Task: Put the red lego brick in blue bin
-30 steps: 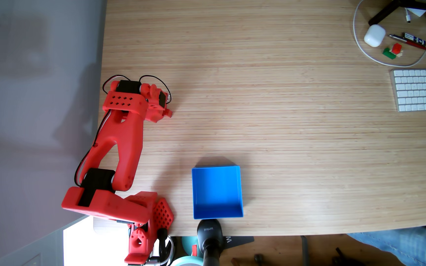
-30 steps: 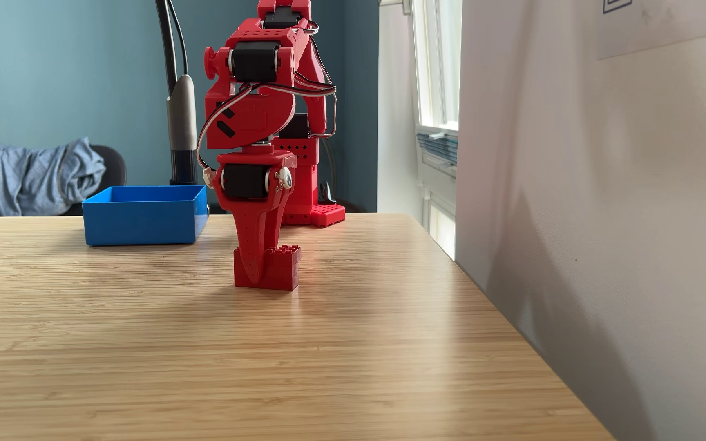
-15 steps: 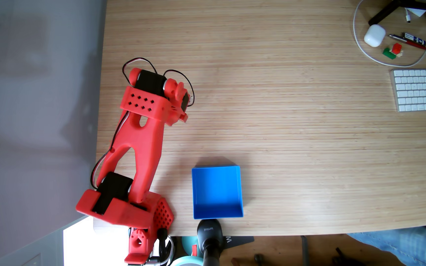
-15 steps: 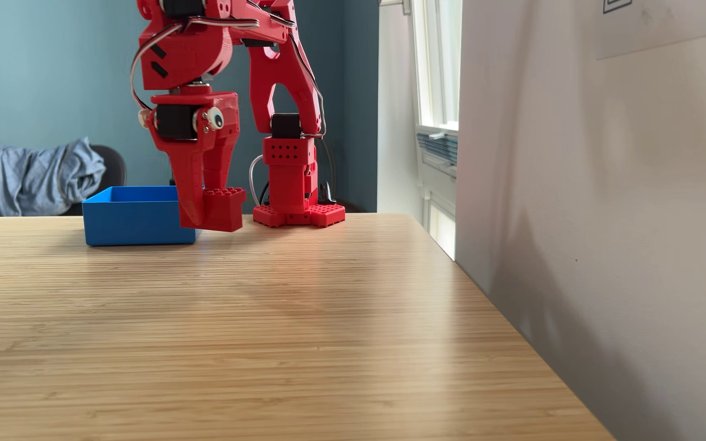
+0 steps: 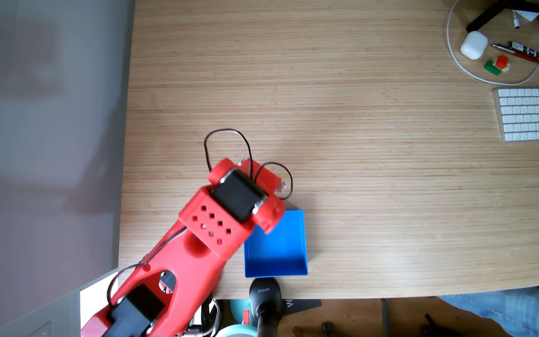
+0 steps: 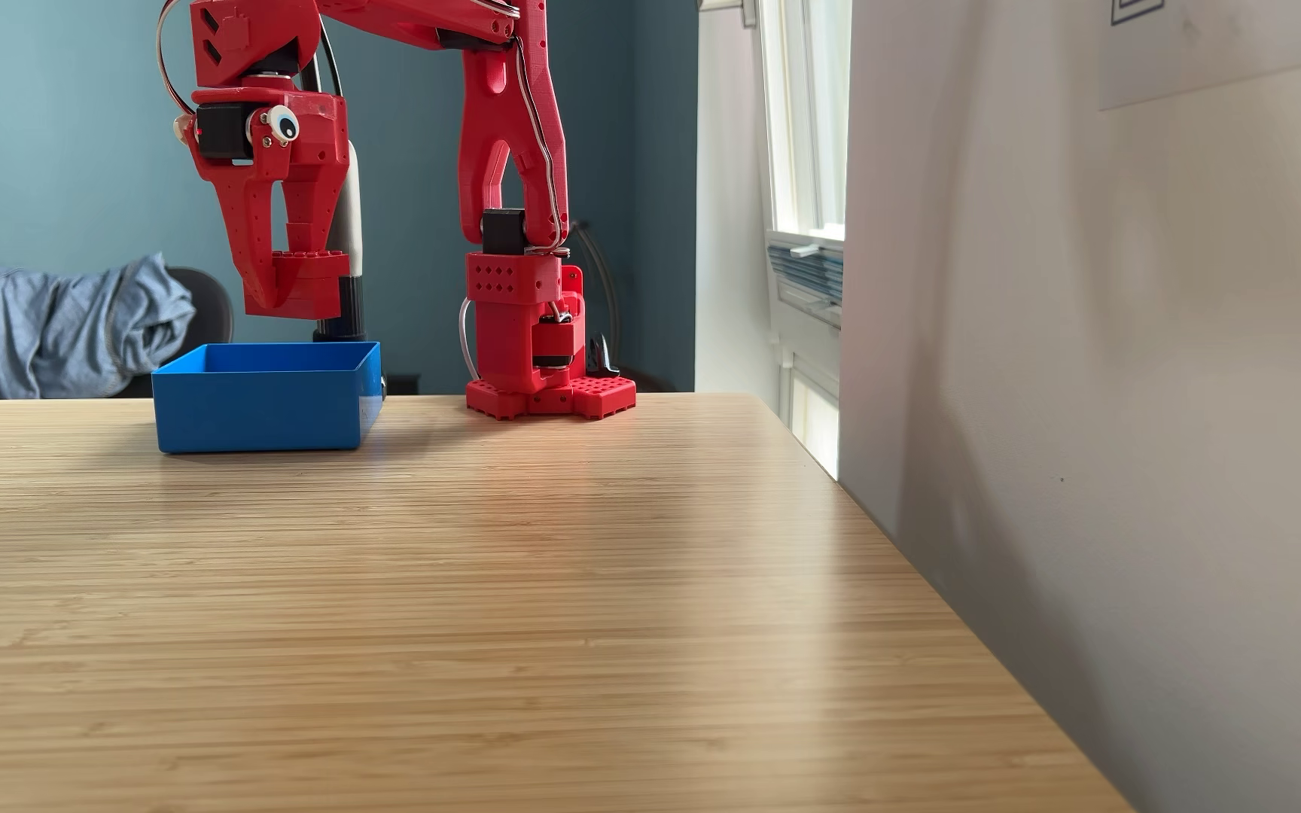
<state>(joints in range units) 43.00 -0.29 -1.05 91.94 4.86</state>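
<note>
In the low fixed view my red gripper [image 6: 291, 293] hangs point-down, shut on the red lego brick [image 6: 311, 280], whose studded top faces up between the fingers. The brick floats higher than the blue bin [image 6: 264, 402] but still just short of it, without touching the rim. In the fixed view from above, the wrist [image 5: 239, 196] reaches over the far left corner of the blue bin [image 5: 281, 252] and hides the fingers and the brick beneath it. The part of the bin's smooth floor that shows is bare.
The arm's base [image 6: 546, 391] stands on the table edge beside the bin, with a black stand [image 5: 265, 301] just behind it. At the far right lie a keyboard [image 5: 534, 113], a white case [image 5: 474, 45], pens and a tiny red-and-green brick [image 5: 496, 64]. A wall [image 5: 44, 162] borders the left.
The gripper has lifted the brick off the table and swung with it towards the bin, ending just short of it. The bin has not moved.
</note>
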